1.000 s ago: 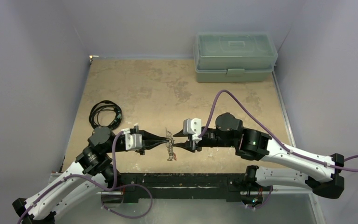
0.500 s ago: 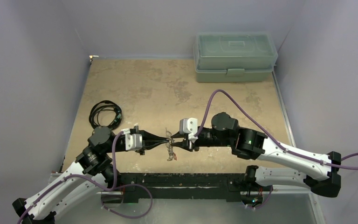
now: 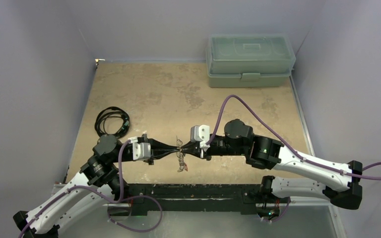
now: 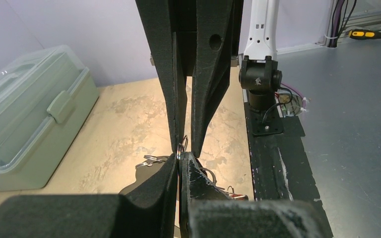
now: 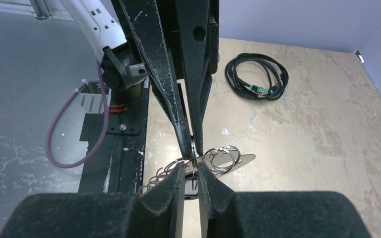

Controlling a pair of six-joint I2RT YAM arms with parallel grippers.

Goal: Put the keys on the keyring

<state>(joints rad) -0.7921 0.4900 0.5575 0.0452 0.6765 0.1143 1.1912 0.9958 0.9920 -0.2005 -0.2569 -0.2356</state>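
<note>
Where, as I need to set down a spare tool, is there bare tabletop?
Free: the tan tabletop between the green lidded plastic box and the right arm, and beside the black coiled cable. Crowded: near-edge centre, where left gripper and right gripper meet at the silvery metal keyring.

Left jaws clamp tight on the keyring (image 4: 183, 145).

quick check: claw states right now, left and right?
Left claw: closed, pinching a ring on the keyring.
Right claw: nearly closed around the same ring; whether it actually grips cannot be told.
</note>
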